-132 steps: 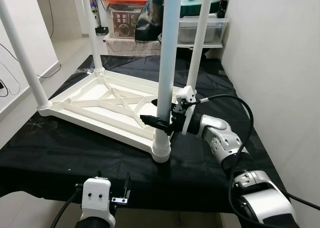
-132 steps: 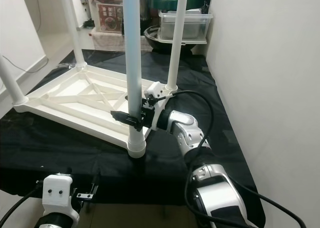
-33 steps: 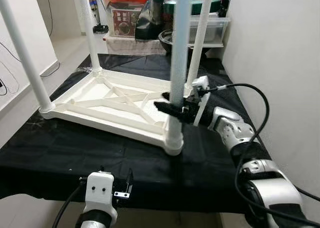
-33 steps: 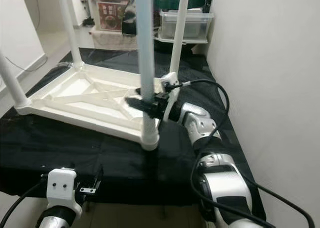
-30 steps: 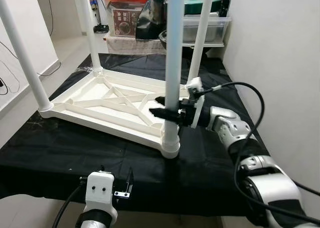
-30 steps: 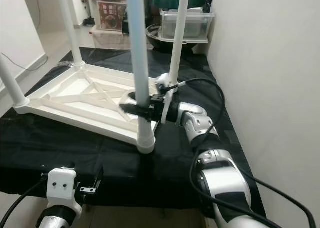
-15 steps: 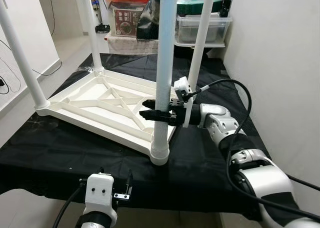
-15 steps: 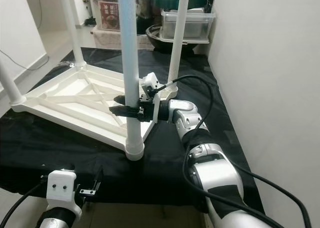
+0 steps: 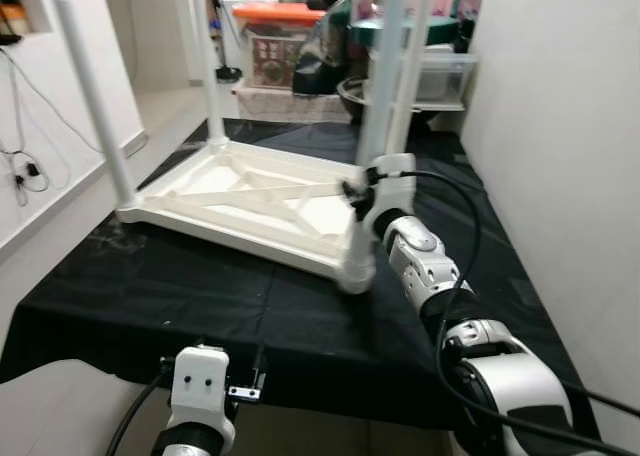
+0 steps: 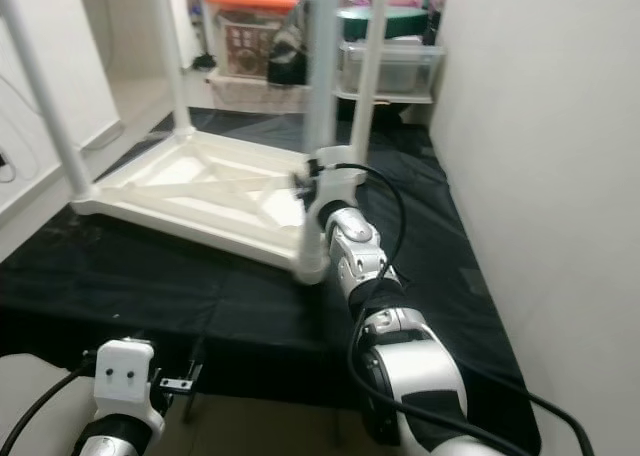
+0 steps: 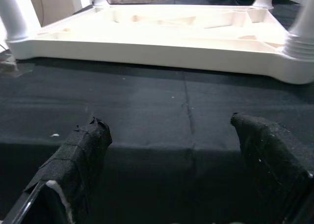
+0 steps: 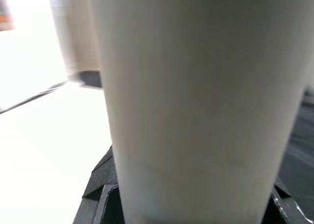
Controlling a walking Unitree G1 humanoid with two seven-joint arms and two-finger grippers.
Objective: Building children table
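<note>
The right gripper [image 9: 358, 191] stays clamped on the nearest table leg [image 9: 380, 126] of the upturned white children's table [image 9: 250, 201]; the camera has pulled back. Below the table's near edge, the left gripper [image 11: 176, 155] hangs with fingers apart over the black cloth [image 9: 200, 296].

Upturned table [image 9: 250, 201] (legs up) on black cloth [image 9: 180, 296], storage bins [image 9: 280, 46] behind.

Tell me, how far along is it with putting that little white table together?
Nearly there, it seems. The white table lies upside down on the black cloth with all four legs standing in its corners. The right end effector grips the near right leg, apparently seating it. The left end effector hangs open and idle. Probably left: letting go and turning the table upright.
</note>
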